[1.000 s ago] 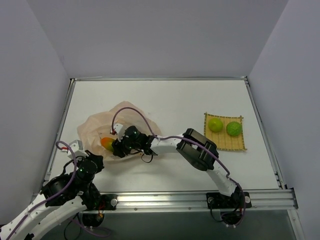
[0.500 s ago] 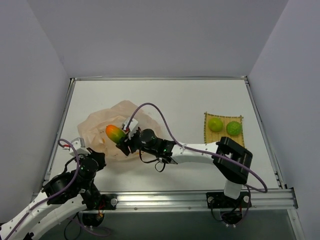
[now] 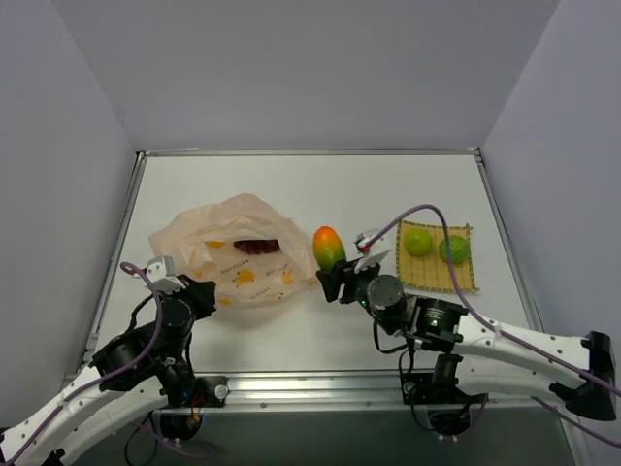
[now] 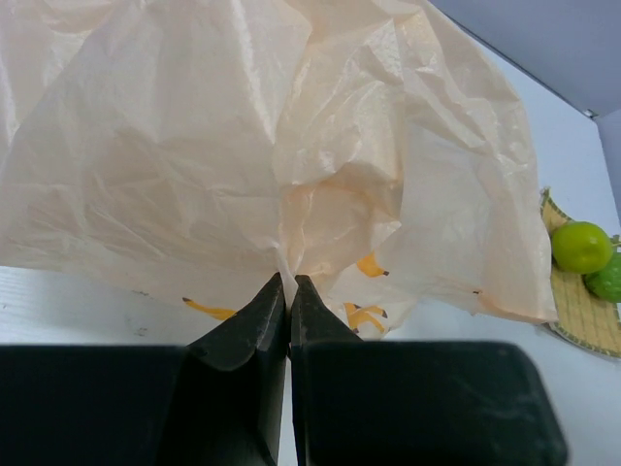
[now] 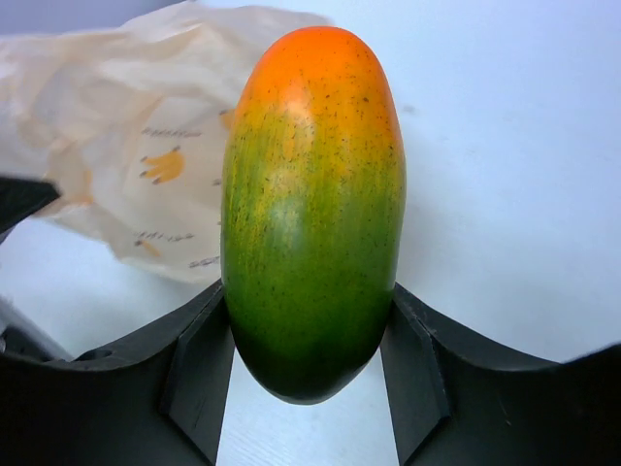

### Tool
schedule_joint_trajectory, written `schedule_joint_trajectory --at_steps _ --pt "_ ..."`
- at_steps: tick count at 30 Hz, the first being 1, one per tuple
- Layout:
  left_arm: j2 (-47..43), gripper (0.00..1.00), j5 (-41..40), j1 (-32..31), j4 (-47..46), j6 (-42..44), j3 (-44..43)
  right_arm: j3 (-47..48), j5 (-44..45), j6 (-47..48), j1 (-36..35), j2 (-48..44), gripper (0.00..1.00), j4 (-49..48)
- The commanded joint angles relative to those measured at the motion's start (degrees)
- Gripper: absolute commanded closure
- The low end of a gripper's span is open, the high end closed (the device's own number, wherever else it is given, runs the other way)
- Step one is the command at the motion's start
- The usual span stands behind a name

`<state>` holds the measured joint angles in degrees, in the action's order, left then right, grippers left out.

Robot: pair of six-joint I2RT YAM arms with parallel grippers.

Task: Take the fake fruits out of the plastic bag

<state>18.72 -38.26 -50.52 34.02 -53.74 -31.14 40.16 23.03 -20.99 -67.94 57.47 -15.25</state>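
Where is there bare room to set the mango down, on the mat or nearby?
The mat's near strip, in front of the limes, is bare. The table's far stretch, beyond bag and mat, is free too. Crowded: the mat's far half with both limes, and the gap between bag and mat, where the right hand holds the mango.

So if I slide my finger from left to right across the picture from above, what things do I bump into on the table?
bag → mango → first lime → second lime
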Motion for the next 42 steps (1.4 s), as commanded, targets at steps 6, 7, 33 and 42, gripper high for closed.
schedule_joint_trajectory --at_steps 6,7,33,42 --pt "-2.37 0.98 1.87 0.07 -6.95 3.90 1.43 -5.35 27.07 -34.27 4.04 -10.45 0.81 34.48" --pt "-2.02 0.98 2.22 0.07 -7.65 4.34 1.34 -5.53 27.16 -36.12 6.13 -10.28 0.81 35.28" --pt "-1.58 0.98 4.33 0.07 -7.92 5.13 2.13 -11.33 23.91 -45.46 29.26 7.91 0.81 27.75" --pt "-0.79 0.98 4.34 0.07 -7.39 5.40 1.78 -11.60 19.70 -37.37 38.40 10.82 0.74 17.89"
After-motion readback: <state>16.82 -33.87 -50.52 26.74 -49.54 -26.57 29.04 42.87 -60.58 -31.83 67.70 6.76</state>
